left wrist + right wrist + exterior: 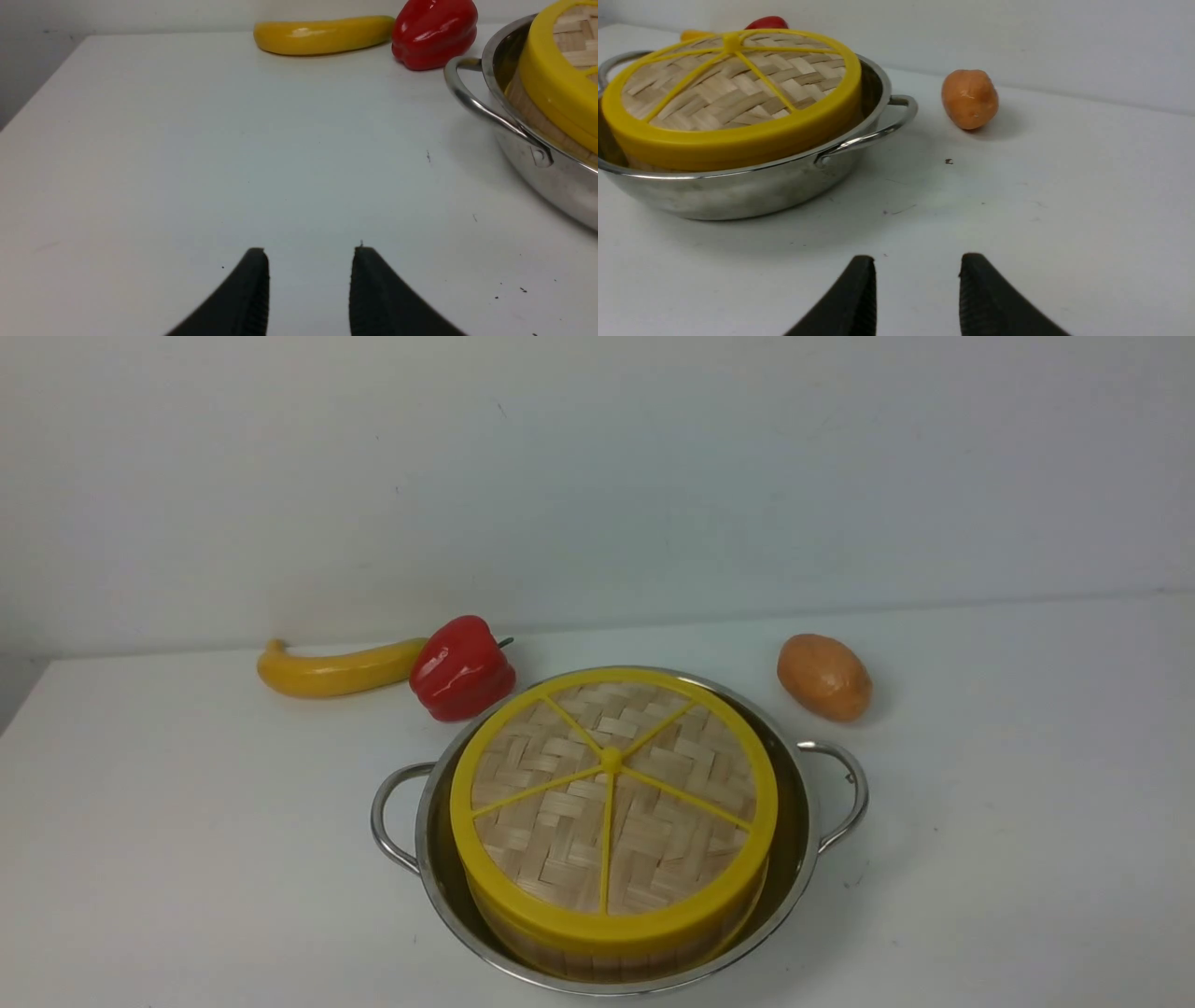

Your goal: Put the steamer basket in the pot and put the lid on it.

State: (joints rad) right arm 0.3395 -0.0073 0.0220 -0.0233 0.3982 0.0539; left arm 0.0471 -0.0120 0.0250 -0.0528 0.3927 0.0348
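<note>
Soft, even light falls from above on the white bench [187, 859], leaving only faint shadows: a dim one beside the potato [824, 677] and a broader grey patch beneath the pot [738, 191] (clearest in the right wrist view). Small highlights gleam on the red pepper [461, 668] and banana [322, 35]. All 3 pictures look slightly soft and grainy.
</note>
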